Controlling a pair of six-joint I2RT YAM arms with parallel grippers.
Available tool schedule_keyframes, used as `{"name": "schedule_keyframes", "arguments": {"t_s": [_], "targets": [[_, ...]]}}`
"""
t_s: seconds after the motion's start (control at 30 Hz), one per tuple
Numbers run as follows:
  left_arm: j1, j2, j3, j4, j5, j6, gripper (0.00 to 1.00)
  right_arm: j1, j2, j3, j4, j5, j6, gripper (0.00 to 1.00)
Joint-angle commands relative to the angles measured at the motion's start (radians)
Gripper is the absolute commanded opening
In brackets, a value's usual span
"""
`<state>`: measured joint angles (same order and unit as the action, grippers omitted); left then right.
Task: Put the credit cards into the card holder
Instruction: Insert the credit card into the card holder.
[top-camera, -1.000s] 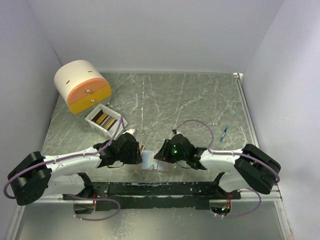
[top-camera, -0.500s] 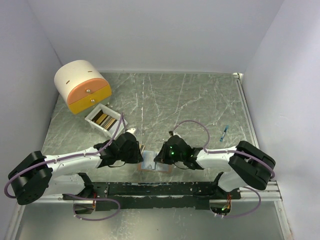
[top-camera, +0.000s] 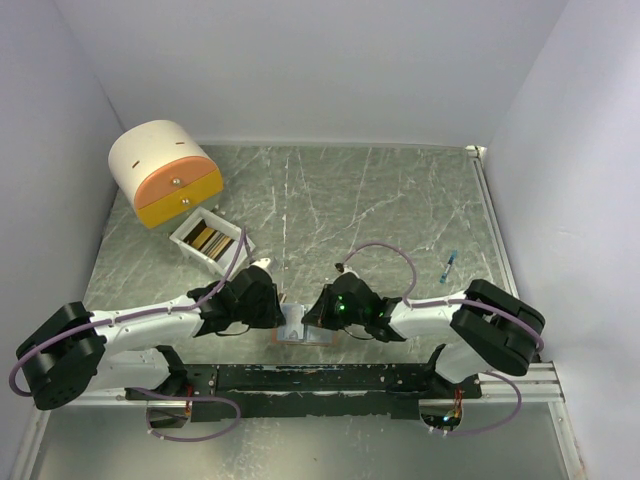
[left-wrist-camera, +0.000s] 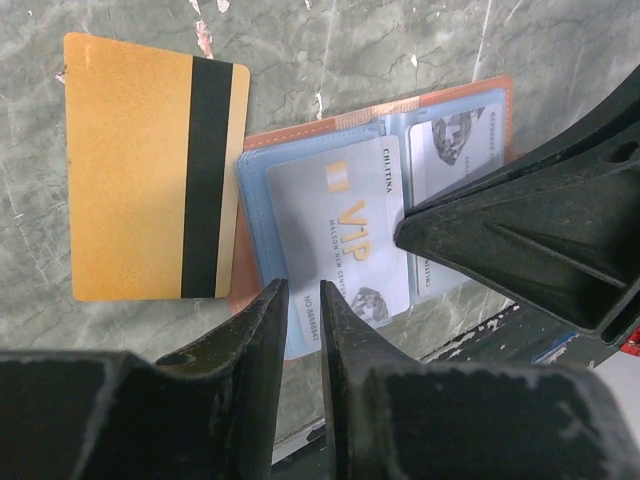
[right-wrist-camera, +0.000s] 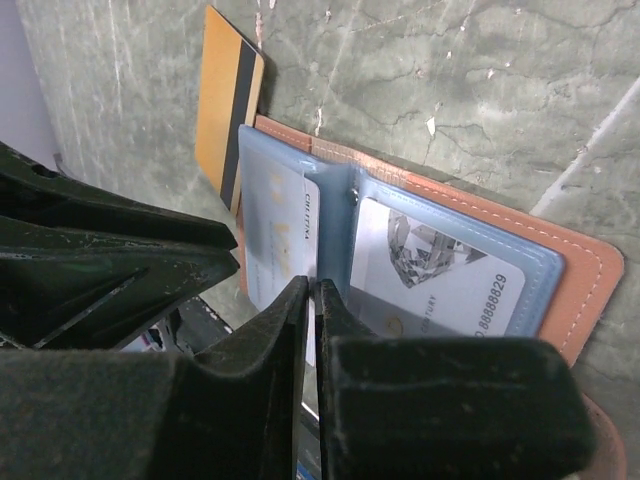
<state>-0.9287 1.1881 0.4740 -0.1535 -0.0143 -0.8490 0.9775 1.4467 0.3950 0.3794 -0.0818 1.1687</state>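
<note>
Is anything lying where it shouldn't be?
Yes. One gold card with a black stripe lies flat on the table beside the open card holder, not tucked into a pocket like the pale cards.

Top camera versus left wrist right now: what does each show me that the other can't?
Only the top camera: the round drawer unit and the white box at the far left, and a small blue item at the right. Only the left wrist: the gold card, full face with its black stripe, lying beside the card holder, and the VIP card in a pocket. Both: the card holder lying open, pale blue up.
</note>
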Motion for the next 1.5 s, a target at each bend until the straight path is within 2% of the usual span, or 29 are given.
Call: {"name": "schedule_keyframes", "arguments": {"t_s": [0.0, 0.03, 0.1, 0.23, 0.37, 0.47, 0.8, 0.97, 1.47], "targets": [[-0.009, -0.005, -0.014, 0.021, 0.013, -0.013, 0.32, 0.006, -0.022, -0.021, 0.039, 0.011, 0.038, 0.13], [-0.007, -0.006, -0.013, 0.016, 0.012, -0.012, 0.36, 0.008, -0.03, -0.024, 0.029, 0.016, 0.042, 0.18], [-0.008, -0.015, -0.008, 0.004, 0.002, -0.012, 0.4, 0.008, -0.053, -0.029, 0.008, 0.029, 0.043, 0.21], [-0.008, -0.037, 0.02, -0.076, -0.056, -0.008, 0.4, 0.012, -0.074, -0.005, -0.08, 0.053, 0.014, 0.13], [-0.007, -0.051, 0.038, -0.15, -0.123, -0.015, 0.17, 0.012, -0.089, 0.021, -0.165, 0.086, -0.01, 0.05], [-0.008, -0.054, 0.028, -0.168, -0.136, -0.027, 0.07, 0.016, -0.088, 0.057, -0.238, 0.118, -0.031, 0.01], [-0.008, 0.006, 0.012, -0.071, -0.065, -0.004, 0.07, 0.047, 0.008, 0.147, -0.313, 0.143, -0.05, 0.0], [-0.008, 0.014, 0.005, -0.052, -0.06, 0.004, 0.07, 0.062, 0.007, 0.171, -0.367, 0.188, -0.045, 0.0], [-0.008, 0.025, -0.005, -0.004, -0.029, 0.008, 0.07, 0.097, 0.048, 0.216, -0.355, 0.179, -0.039, 0.0]]}}
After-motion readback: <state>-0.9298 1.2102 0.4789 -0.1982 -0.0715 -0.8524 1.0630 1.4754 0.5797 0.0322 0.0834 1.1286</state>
